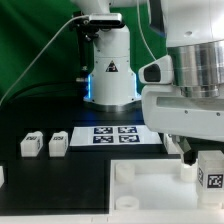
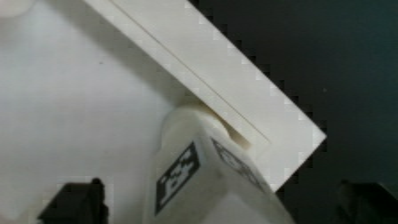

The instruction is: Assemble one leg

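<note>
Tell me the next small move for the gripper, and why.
Probably close the gripper on the leg. The wrist view shows the leg between the fingertips with gaps on both sides, at the corner of the white tray-like piece, so nothing grips it yet.

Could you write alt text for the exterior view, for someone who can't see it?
A white robot arm's gripper straddles a tagged white leg standing at a corner of a large white tray-like piece. Behind and to the left lie the marker board and three more legs on a black table.
</note>
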`<action>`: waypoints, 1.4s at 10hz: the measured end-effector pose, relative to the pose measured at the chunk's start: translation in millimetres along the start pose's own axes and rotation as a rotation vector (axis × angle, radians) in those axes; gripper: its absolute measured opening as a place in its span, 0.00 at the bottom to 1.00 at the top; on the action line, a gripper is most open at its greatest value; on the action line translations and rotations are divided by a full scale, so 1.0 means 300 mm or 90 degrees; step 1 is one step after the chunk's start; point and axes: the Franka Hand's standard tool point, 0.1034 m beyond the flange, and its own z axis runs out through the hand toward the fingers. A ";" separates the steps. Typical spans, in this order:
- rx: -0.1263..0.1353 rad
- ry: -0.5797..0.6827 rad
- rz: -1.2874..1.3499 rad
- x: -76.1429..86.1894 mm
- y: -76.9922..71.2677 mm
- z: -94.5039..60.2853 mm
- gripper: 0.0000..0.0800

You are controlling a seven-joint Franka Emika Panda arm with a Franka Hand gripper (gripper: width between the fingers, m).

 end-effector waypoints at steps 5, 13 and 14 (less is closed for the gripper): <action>-0.028 0.008 -0.329 0.010 0.002 -0.004 0.79; -0.019 0.011 0.110 0.013 0.008 0.001 0.37; -0.010 0.007 0.236 0.009 0.008 0.004 0.37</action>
